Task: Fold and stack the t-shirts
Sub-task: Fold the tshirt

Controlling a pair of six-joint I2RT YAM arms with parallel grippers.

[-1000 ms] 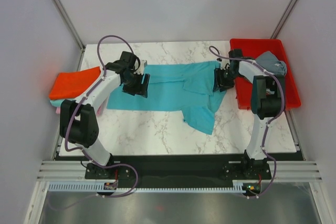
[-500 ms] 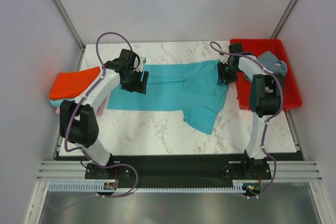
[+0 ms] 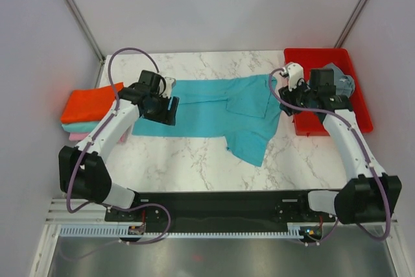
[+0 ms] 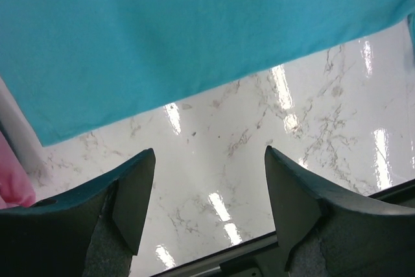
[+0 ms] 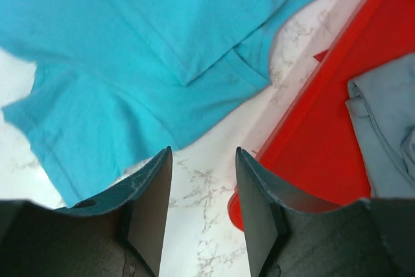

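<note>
Turquoise cloth is covering the middle of the worktop [image 3: 194, 160]. The turquoise t-shirt [image 3: 214, 111] is lying flat there and mostly opened out, its body stretching left to right. One flap is sitting doubled over near its right end, and a sleeve is trailing toward the near edge. I judge it is only being laid out or getting its first fold, not yet made into a neat packet. At the worktop's left edge three shirts are sitting folded in a stack: the orange-red t-shirt [image 3: 91, 103] on top, the teal t-shirt [image 3: 74, 126] under it and the pink t-shirt [image 3: 76, 137] at the bottom. That part of the job is looking done. On the right, the slate grey t-shirt [image 3: 338, 79] is lying crumpled in the red tray [image 3: 363, 118], waiting unfolded. So by my reckoning three are finished, one is under way and one is yet to be started. The left gripper [image 4: 207, 154] is hanging wide open just off the shirt's left near edge, over bare marble, holding nothing. The right gripper [image 5: 202, 152] is hovering with its jaws parted and empty, above the gap between the shirt's right edge and the tray.
</note>
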